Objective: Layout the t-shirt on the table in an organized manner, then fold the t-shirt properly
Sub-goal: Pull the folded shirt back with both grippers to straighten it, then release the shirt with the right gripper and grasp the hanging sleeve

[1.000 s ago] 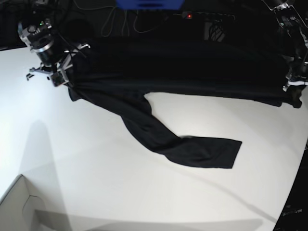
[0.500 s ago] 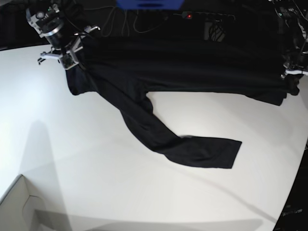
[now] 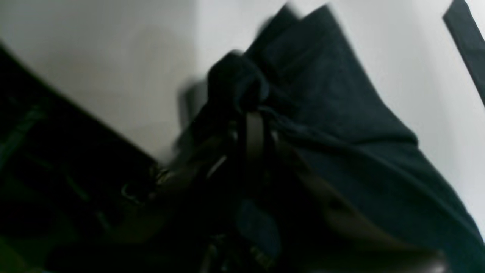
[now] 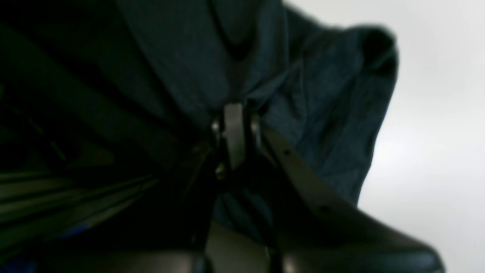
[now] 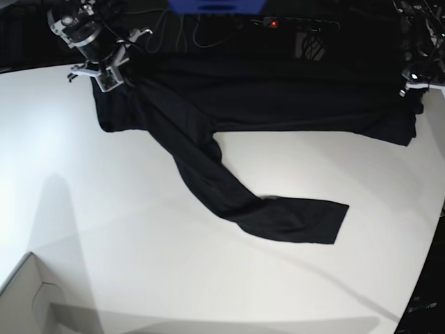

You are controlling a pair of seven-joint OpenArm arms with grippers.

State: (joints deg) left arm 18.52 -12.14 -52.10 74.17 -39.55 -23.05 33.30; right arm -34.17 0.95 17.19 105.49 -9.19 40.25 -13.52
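The t-shirt (image 5: 229, 132) is held stretched along the far edge of the table (image 5: 104, 229), one corner clamped in the right gripper (image 5: 108, 73) and one in the left gripper (image 5: 415, 87). Cloth slipping from either clamp would collapse the spread; the trailing twisted part may stay folded.

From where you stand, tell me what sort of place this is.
Probably a robotics lab or test bench: two arms hold a black t-shirt over a bare white table, with loose cables and a lit power strip behind it.
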